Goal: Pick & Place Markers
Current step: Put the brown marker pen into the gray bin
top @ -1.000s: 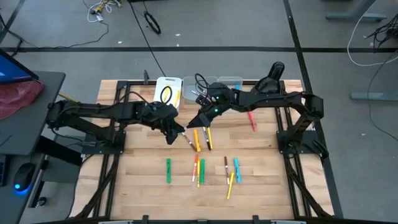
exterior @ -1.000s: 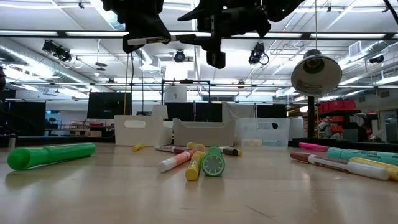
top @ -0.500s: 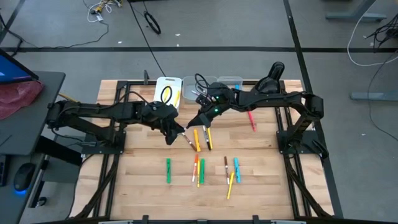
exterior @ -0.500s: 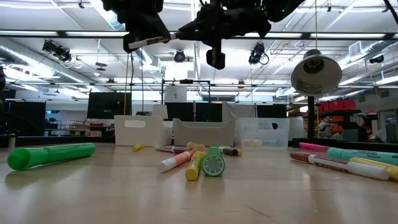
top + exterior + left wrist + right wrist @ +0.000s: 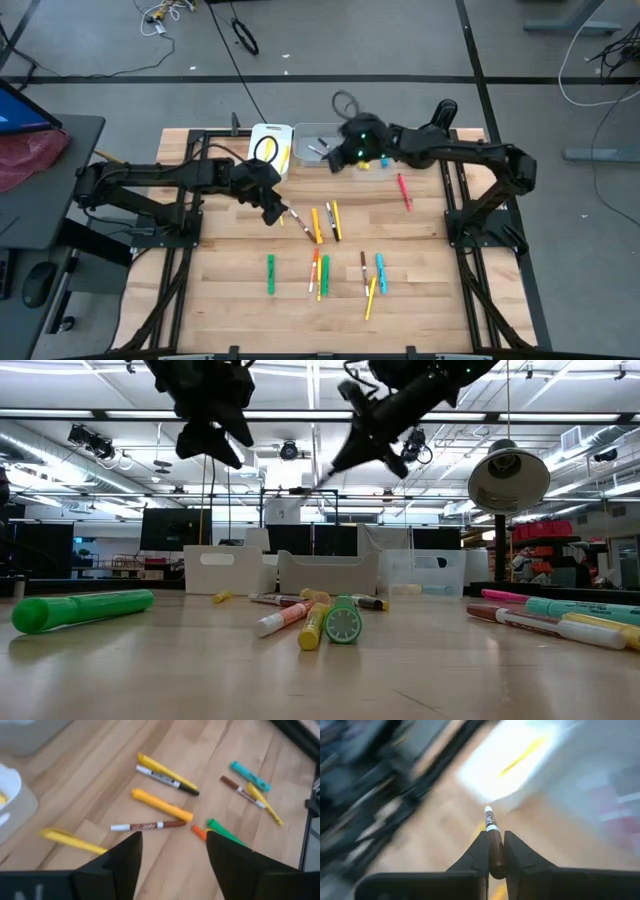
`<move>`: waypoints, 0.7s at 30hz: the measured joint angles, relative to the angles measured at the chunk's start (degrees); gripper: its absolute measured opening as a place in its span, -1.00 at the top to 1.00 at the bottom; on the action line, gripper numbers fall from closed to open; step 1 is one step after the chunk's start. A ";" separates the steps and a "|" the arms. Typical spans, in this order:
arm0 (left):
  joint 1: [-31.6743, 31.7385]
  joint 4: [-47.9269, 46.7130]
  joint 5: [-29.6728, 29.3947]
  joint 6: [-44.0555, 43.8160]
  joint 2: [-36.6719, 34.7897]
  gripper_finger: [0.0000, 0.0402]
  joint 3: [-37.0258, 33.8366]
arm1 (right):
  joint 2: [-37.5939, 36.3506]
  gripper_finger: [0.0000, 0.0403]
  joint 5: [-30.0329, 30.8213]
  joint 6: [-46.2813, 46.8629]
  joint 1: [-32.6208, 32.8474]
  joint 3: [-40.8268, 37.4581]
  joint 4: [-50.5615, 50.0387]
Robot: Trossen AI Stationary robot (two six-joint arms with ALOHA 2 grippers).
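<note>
Gripping a dark marker (image 5: 491,840) — right gripper (image 5: 493,851) above bins (image 5: 322,140).

A lab: ceiling ducts (image 5: 60,435), monitors (image 5: 175,528), floor cables (image 5: 244,38).

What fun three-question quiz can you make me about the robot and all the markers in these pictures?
1. True or false: the right end effector holds a dark marker.
2. The left end effector is: A) open B) shut on a marker.
3. What colour is the marker lying at the far left of the low view?

Key: 1 true. 2 A. 3 green.
</note>
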 joint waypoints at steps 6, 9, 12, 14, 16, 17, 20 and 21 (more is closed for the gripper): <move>-0.28 0.90 -0.36 -0.02 0.00 -0.23 0.00 | 2.95 0.90 6.01 -4.01 -6.00 0.07 -0.11; -0.36 1.28 -0.21 0.21 0.00 -0.21 0.00 | 7.02 0.90 6.32 -4.03 -8.49 0.07 1.69; -0.30 1.25 -0.32 0.22 0.01 -0.18 0.00 | 11.03 0.90 7.33 -3.09 -10.28 0.07 3.69; -0.30 1.20 -0.27 0.23 0.00 -0.18 0.00 | 13.51 0.90 7.19 -1.68 -11.09 0.02 5.00; -0.30 1.05 0.09 0.27 0.00 -0.18 0.00 | 15.35 0.90 7.20 -0.29 -11.54 0.02 6.42; -0.30 0.89 0.42 0.29 0.00 -0.18 0.00 | 16.05 0.90 7.15 0.24 -11.70 0.02 6.72; -0.30 0.83 0.83 0.45 0.00 -0.18 0.00 | 17.84 0.90 6.92 1.12 -11.69 0.02 7.16; -0.28 0.83 0.82 0.47 0.01 -0.18 0.00 | 18.13 0.90 6.89 1.16 -11.69 0.03 7.49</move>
